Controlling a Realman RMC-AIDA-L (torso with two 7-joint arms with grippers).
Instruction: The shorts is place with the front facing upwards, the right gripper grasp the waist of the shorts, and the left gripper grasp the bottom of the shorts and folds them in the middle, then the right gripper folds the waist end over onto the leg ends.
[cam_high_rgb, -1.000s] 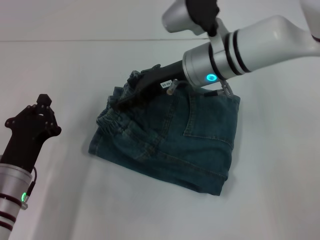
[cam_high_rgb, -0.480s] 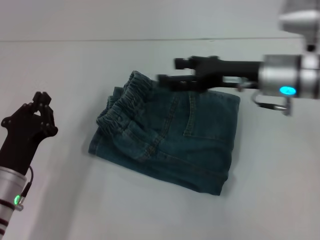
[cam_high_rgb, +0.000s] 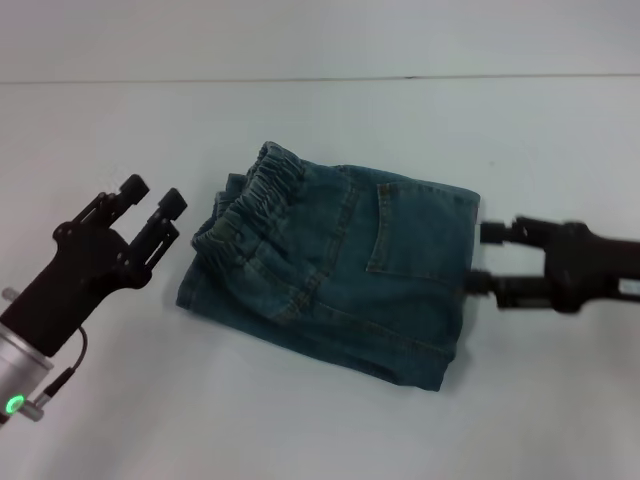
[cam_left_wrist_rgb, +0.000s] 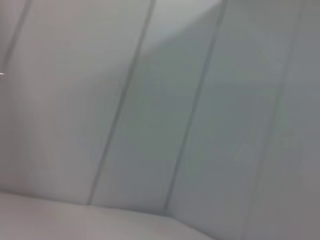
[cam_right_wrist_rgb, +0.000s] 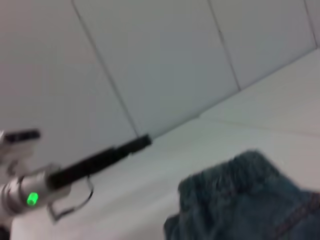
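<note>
The right claw (cam_high_rgb: 478, 258) has swung off the waist (cam_high_rgb: 243, 205), now fingers apart beside the folded shorts (cam_high_rgb: 335, 275) on the worktop (cam_high_rgb: 300, 430). The left claw (cam_high_rgb: 152, 200), spread, hovers nearby. Folding looks finished; only retreat remains.

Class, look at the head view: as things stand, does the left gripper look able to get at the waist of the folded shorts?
Probably yes. The left gripper hangs open beside the waist with only bare table between them. The right gripper sits at the far side of the shorts, out of the way.
</note>
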